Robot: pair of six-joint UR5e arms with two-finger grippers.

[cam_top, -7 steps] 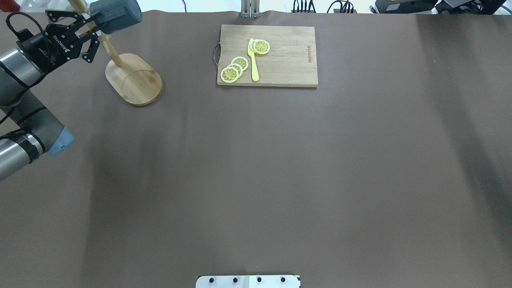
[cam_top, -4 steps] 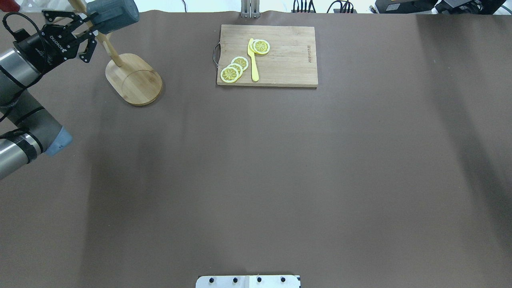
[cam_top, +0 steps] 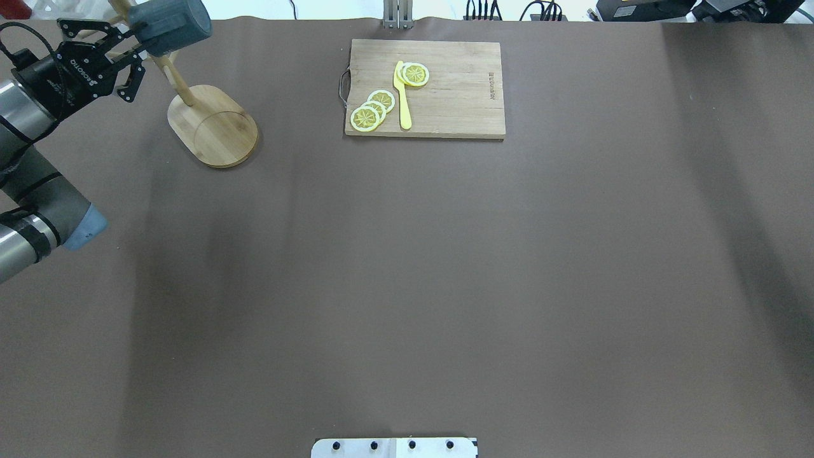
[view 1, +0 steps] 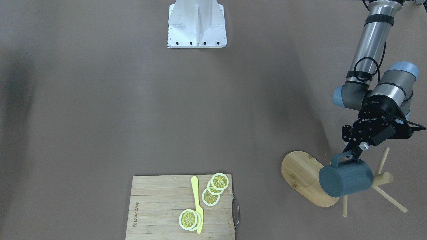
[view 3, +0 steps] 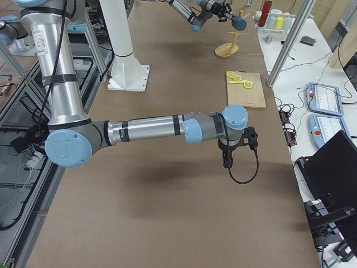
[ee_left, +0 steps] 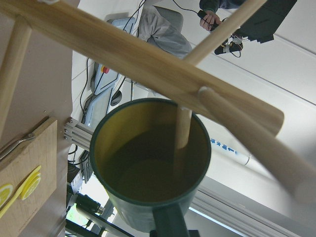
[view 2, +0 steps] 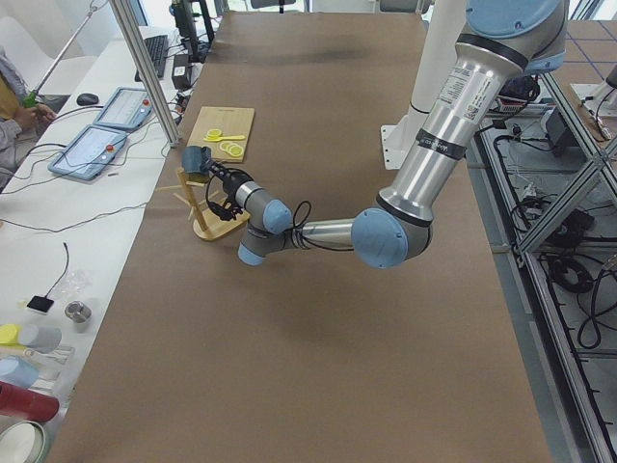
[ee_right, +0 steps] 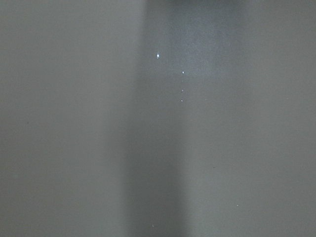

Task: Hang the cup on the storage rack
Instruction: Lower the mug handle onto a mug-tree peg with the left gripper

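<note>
Jaws of the left gripper (view 1: pixel 354 151) pinched narrow on the handle (view 1: pixel 334 160) of the cup (view 1: pixel 347 181), nothing else between them. Cup carried on its side, off the worktop (view 1: pixel 100 100), up among the upper arms of the storage rack (view 1: pixel 300 170). From the left wrist: yellow mouth turned toward the post, one thin peg (ee_left: pixel 181 129) crossing it, tip apparently deep inside the cup. Judged well along: lifted, brought to the rack, lined up. Left to do, by the look of it: let go, back away. Already on the peg; handle still in the grip. Right gripper (view 3: pixel 230 159) low over the worktop, well apart; spread wide open.
</note>
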